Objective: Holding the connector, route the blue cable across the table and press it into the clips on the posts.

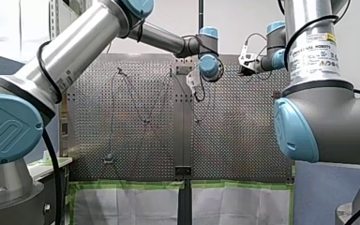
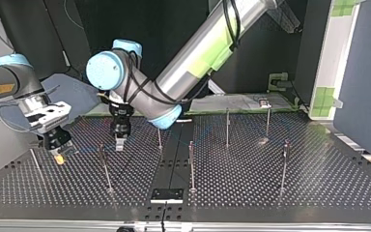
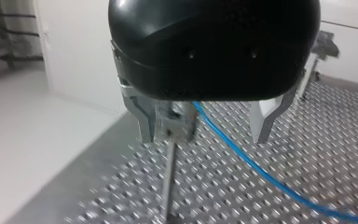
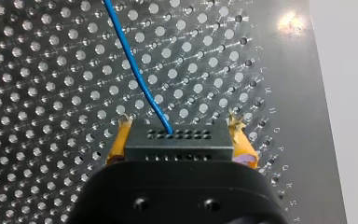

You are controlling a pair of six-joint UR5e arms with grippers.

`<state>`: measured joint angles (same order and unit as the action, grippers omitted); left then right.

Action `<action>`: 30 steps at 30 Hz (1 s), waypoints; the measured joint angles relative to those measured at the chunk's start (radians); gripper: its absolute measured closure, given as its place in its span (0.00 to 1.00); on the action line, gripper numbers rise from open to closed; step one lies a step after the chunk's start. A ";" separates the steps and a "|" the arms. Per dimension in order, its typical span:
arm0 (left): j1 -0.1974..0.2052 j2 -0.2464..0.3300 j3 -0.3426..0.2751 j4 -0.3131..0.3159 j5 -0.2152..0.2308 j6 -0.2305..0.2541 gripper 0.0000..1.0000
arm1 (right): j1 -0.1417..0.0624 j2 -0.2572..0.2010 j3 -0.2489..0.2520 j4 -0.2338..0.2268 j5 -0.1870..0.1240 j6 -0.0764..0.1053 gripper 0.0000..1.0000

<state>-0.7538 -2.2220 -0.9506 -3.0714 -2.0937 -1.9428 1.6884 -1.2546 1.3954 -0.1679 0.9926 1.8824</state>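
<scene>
Right claw point(image 4: 181, 126) clamped on connector point(image 4: 182, 142), blue cable point(image 4: 137, 70) leading off it over the counter point(image 4: 51, 70); left claw point(image 3: 205, 135) apart around a post point(image 3: 168, 177) clip point(image 3: 177, 123), cable just beside it.

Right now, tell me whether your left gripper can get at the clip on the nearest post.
Probably yes: my left gripper is open, the clip sits between its fingers, close to one, and only the blue cable crosses that gap.
</scene>
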 joint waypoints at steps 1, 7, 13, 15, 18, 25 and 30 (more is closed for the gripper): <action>-0.001 0.008 -0.008 0.008 0.000 -0.001 0.00 | 0.000 0.000 0.000 0.001 0.000 0.000 1.00; 0.006 0.061 -0.061 0.054 -0.024 -0.001 0.00 | 0.000 0.000 0.000 0.003 0.000 -0.001 1.00; 0.008 0.110 -0.109 0.091 -0.067 0.023 0.00 | 0.002 0.000 0.000 0.004 0.000 0.000 1.00; 0.006 0.127 -0.127 0.107 -0.080 0.038 0.00 | 0.002 0.001 0.000 0.004 0.000 0.000 1.00; 0.005 0.154 -0.154 0.133 -0.103 0.059 0.00 | 0.002 0.001 0.000 0.004 0.000 -0.001 1.00; 0.004 0.215 -0.215 0.194 -0.163 0.081 0.00 | 0.002 0.002 0.000 0.001 0.000 -0.003 1.00; -0.008 0.262 -0.262 0.241 -0.210 0.075 0.00 | 0.003 0.002 0.000 0.001 0.000 -0.004 1.00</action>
<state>-0.7617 -1.9600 -1.2124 -2.8303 -2.3034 -1.8680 1.6912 -1.2528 1.3953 -0.1667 0.9926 1.8782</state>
